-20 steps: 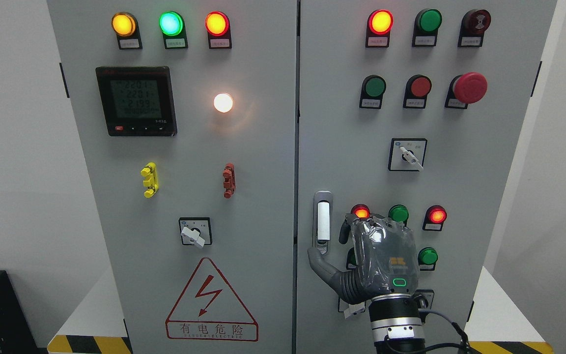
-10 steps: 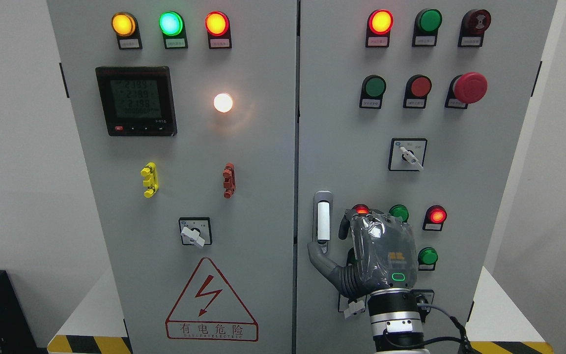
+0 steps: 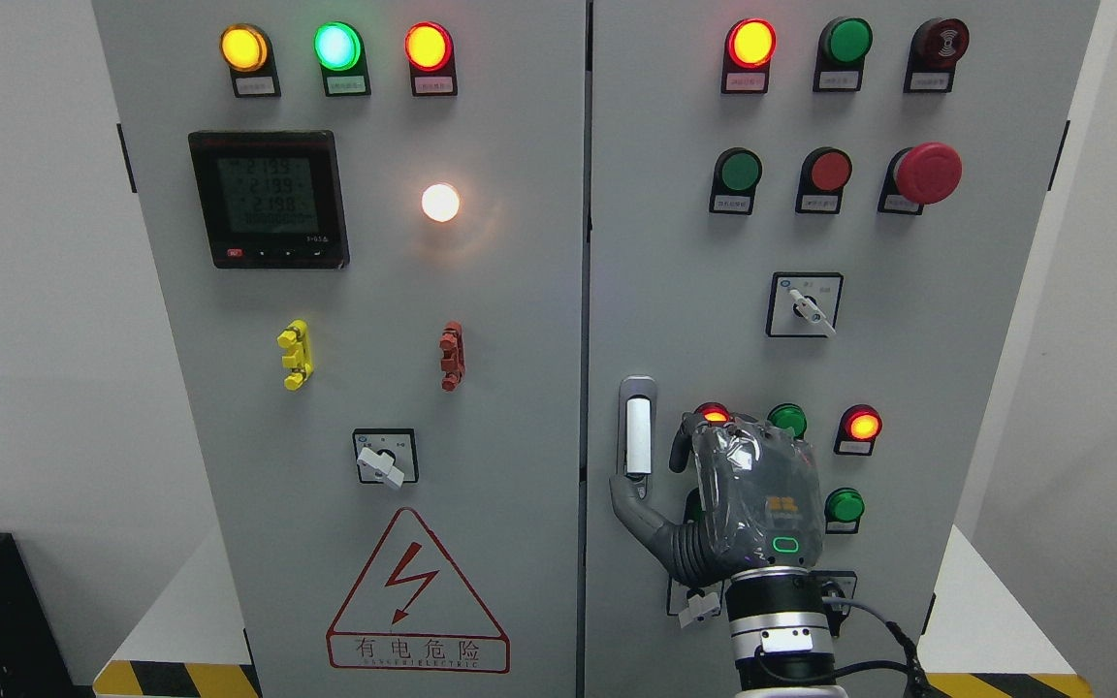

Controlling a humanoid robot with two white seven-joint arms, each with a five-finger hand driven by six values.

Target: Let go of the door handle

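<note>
Your right hand (image 3: 748, 504) sits just right of the upright door handle (image 3: 637, 431), fingers curled holding nothing, thumb beneath its base.

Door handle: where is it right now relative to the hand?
Head view: the door handle is on the right door's left edge, beside the centre seam, just left of the right hand, whose thumb reaches its lower end.

Clearance around my right hand (image 3: 728, 504) at the right cabinet door

My thumb tip sits at the foot of the door handle (image 3: 637, 427). Bare panel lies open left of it to the door seam (image 3: 586, 388); lit red indicator (image 3: 860, 426) and green buttons (image 3: 844, 505) crowd the right.
</note>
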